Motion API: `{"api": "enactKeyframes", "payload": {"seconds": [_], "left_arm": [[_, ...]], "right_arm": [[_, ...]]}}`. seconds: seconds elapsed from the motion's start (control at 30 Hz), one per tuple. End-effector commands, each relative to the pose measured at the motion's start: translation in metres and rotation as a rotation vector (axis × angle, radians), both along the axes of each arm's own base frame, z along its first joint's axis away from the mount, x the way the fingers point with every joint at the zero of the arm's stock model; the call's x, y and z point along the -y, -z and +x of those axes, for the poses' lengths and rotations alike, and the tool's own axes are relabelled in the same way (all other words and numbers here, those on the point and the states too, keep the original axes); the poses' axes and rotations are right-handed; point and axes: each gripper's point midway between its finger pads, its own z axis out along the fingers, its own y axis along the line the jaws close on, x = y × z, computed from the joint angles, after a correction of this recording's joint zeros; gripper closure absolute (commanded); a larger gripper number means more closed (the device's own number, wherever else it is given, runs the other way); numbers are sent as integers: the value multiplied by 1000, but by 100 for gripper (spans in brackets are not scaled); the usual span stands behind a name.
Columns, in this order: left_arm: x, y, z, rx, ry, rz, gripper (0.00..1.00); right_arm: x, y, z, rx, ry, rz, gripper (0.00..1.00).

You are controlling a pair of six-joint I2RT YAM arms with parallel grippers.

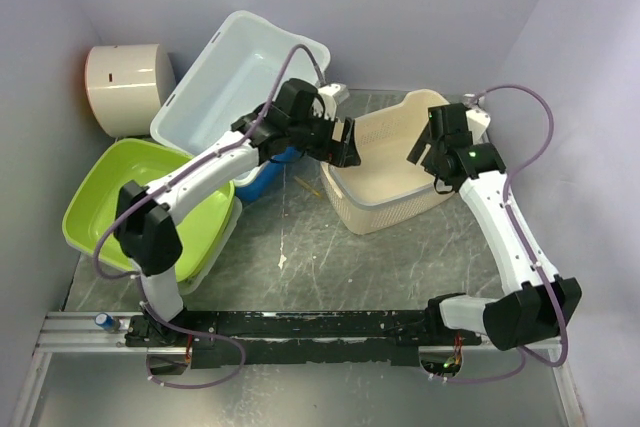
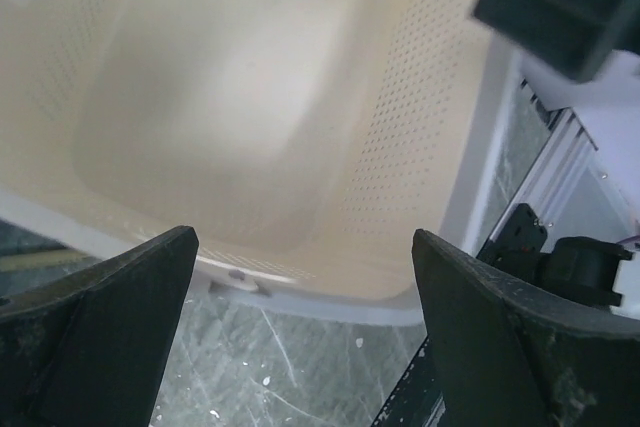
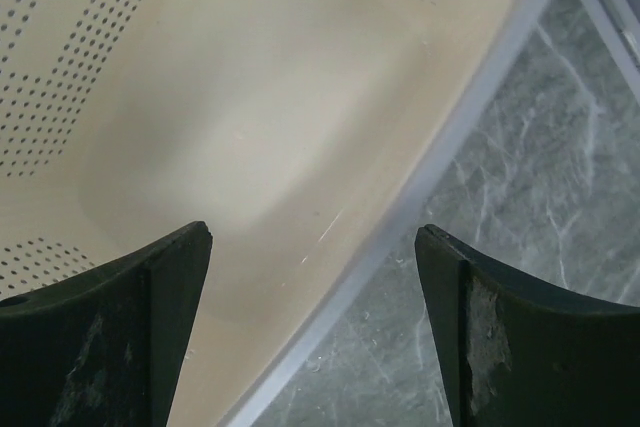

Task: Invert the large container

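Note:
The large container (image 1: 225,77), a cream perforated basket, stands upright with its opening facing up; nothing holds it. My left gripper (image 1: 345,143) is open over the left rim of the cream perforated basket (image 1: 390,175). In the left wrist view the gripper (image 2: 305,332) is open above the basket's rim (image 2: 330,302). My right gripper (image 1: 424,147) is open over the basket's right rim. In the right wrist view the gripper (image 3: 312,332) straddles the basket's rim (image 3: 400,202). The large container shows in both wrist views.
A lime green tub (image 1: 125,202) sits at the left on a white tub. A smaller blue tub (image 1: 272,169) is partly hidden under the white container. A white cylinder (image 1: 125,87) stands at the back left. Walls close in on three sides.

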Motion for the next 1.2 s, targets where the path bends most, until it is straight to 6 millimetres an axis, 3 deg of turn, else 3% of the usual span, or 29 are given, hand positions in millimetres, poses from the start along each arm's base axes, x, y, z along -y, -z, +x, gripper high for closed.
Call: {"api": "enactKeyframes", "payload": {"seconds": [0.0,0.13,0.23,0.33,0.4,0.57,0.67,0.83,0.93,1.03,1.17], "left_arm": [[23,32,-5,-90,69,-15,0],[55,39,-34,-127,151,-34,0],[85,35,-72,-162,266,-75,0],[99,15,-90,-175,338,-136,0],[100,-9,-95,-154,368,-183,0],[86,-77,-97,-35,379,-264,0],[65,-91,-76,46,274,-216,0],[15,-79,-38,56,96,-141,0],[-5,-69,-30,66,28,-97,0],[-12,-58,-30,54,11,-62,1],[-14,-41,-32,13,6,-30,0]], "right_arm": [[22,-5,-22,12,147,-13,16],[35,2,-29,-19,188,-20,15],[44,15,-31,-57,203,20,15],[47,29,-32,-83,205,82,15],[49,36,-32,-93,210,106,16],[38,50,-21,-69,197,211,20],[29,59,-11,-54,203,280,22],[43,71,-7,-58,295,259,27],[84,72,-15,-66,431,209,27],[122,77,-31,-69,548,243,27],[136,73,-44,-52,565,269,27]]}}
